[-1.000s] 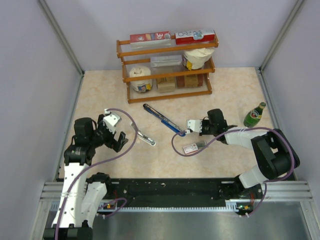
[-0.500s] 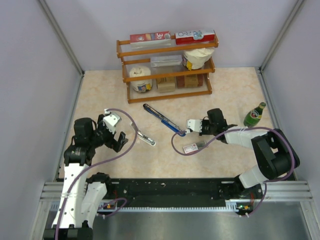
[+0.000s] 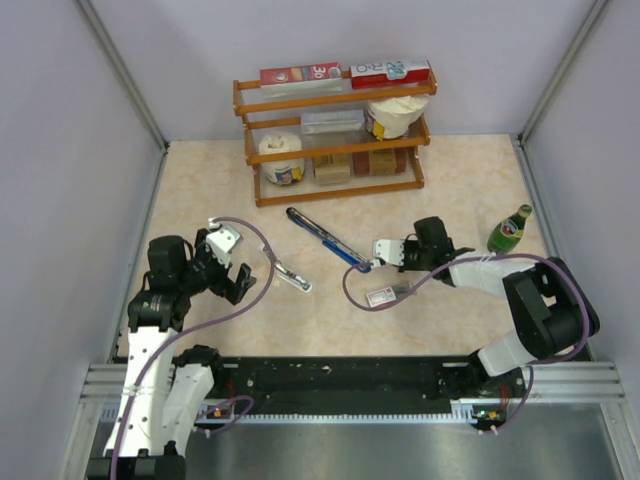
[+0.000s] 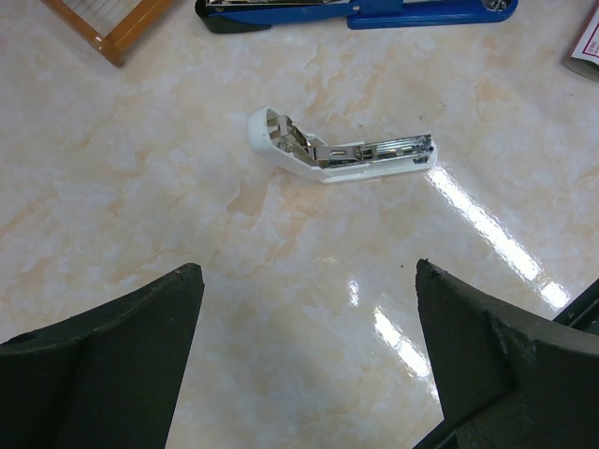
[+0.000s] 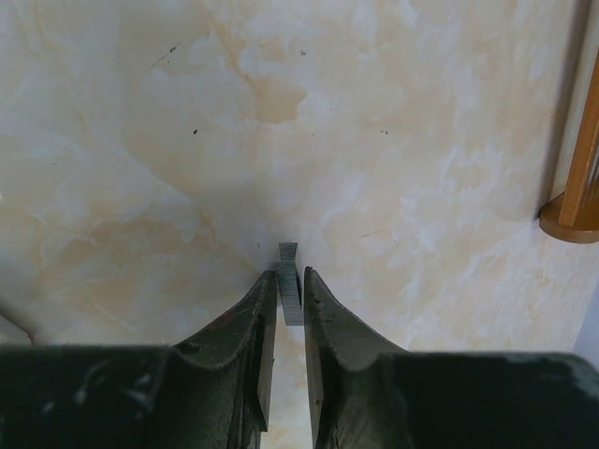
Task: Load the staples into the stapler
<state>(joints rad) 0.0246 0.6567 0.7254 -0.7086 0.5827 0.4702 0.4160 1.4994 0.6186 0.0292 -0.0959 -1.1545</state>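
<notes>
While the right gripper [image 5: 290,281] points down at the marbled beige tabletop [image 5: 140,140], its two dark fingers stand almost together and are opening around a thin grey metal staple strip [image 5: 288,257], not gripping it; the strip's end pokes out just past them, flat on the table. From the top camera this gripper sits just beside the near end of the long blue stapler [image 3: 325,238], which lies slantwise mid-table. A small flat red-and-white cardboard box [image 3: 382,296] lies flat on the table near that gripper, on the side toward the arm bases.

Over on the left side, the left gripper [image 4: 307,271] hangs with its jaws spread wide and nothing between them. Ahead of it lies a white plastic stapler [image 4: 342,154], flipped open so its shiny metal channel shows, apart from both fingers. A wooden shelf rack [image 3: 335,140] stands at the far edge, and a green glass bottle [image 3: 510,230] stands upright at the right.
</notes>
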